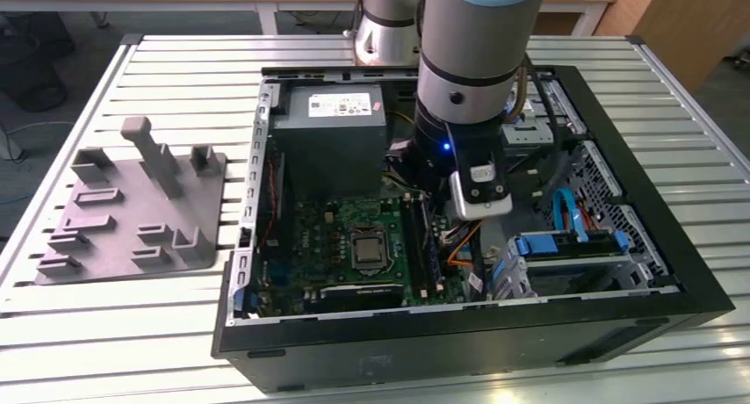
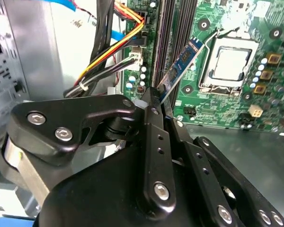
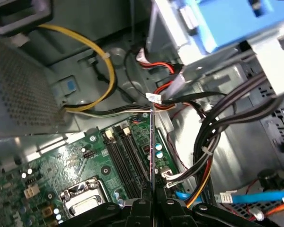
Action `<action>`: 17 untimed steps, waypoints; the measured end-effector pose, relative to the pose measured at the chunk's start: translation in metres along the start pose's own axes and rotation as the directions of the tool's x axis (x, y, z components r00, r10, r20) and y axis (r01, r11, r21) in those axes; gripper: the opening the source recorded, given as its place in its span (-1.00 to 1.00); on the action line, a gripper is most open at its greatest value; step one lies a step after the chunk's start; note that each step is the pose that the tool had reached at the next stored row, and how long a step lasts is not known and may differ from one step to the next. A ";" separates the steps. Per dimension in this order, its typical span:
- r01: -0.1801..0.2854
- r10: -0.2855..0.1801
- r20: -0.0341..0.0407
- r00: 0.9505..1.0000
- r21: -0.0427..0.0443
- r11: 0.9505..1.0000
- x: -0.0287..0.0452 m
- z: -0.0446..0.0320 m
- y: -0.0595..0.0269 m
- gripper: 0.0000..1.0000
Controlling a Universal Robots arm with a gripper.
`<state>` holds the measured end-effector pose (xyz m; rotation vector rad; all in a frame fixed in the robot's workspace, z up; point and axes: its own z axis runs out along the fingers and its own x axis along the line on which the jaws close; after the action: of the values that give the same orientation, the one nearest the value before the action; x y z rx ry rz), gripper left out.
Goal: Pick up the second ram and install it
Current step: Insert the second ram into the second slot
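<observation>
Two black fingers (image 2: 154, 101) of our gripper (image 3: 152, 196) pinch the second ram (image 2: 180, 66) edge-on above the long black memory slots (image 3: 125, 158), cables (image 3: 208, 142) crowding one side.

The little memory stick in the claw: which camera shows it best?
The second wrist view: the second ram shows its flat face, pinched by the claw. The first wrist view sees it edge-on.
</observation>
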<state>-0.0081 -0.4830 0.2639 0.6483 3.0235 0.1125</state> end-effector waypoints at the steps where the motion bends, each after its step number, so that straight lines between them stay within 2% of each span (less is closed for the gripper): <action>1: 0.013 -0.013 -0.001 1.000 0.000 1.000 0.0000 0.0000 0.0000 -0.73; 8: 0.085 -0.085 -0.007 0.996 -0.003 0.996 0.0001 0.0000 0.0000 -0.73; 17: 0.150 -0.150 -0.012 0.989 -0.006 0.989 0.0001 0.0000 0.0000 -0.73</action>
<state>-0.0082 -0.4830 0.2639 0.4191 3.0691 0.1179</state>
